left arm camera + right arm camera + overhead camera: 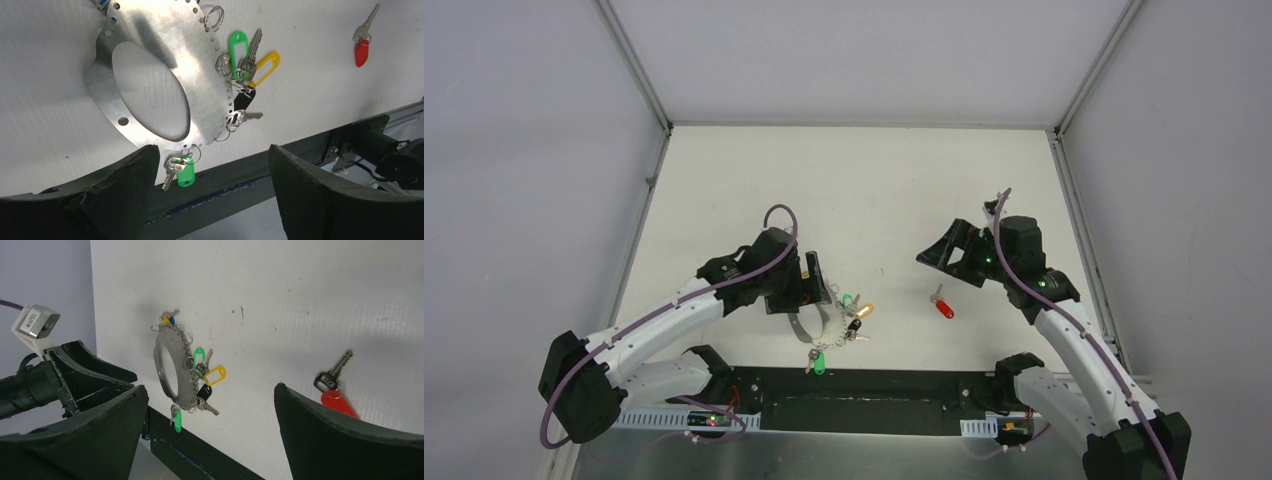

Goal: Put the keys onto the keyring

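**Top external.** The keyring (800, 326) lies near the near edge of the white table (854, 190), left of centre. A cluster of tagged keys (854, 315) fans off its right side, and a green-tagged one (818, 364) sits at its near end. The left gripper (812, 285) hovers at the ring's far-left rim; I cannot tell from here whether it touches. One red-tagged key (943, 306) lies loose, well apart to the right. The right gripper (942, 256) hangs just beyond it.

**Left wrist.** The left gripper (210, 200) has its fingers (100, 200) spread with nothing between them. The keyring (165, 35) shows as a flat perforated band. Green (238, 45), yellow (265, 67) and black (243, 100) tags are already hooked to it by small split rings. The red key (361, 47) is off at far right, unattached.

**Right wrist.** The right gripper (210, 440) is spread wide and empty. The red key (332, 385) is just ahead of its right finger (350, 440). The keyring (185, 385) lies far off to the left.

**Judgement.** Most keys are on, and taking hold of the keyring with the left gripper is the step in hand. The next move calls for a pinch on the ring by the left arm.

**Surroundings.** The tabletop is matt white and lightly scuffed. Pale grey walls with metal corner posts enclose it, and a dark rail (864, 400) runs along the near edge.
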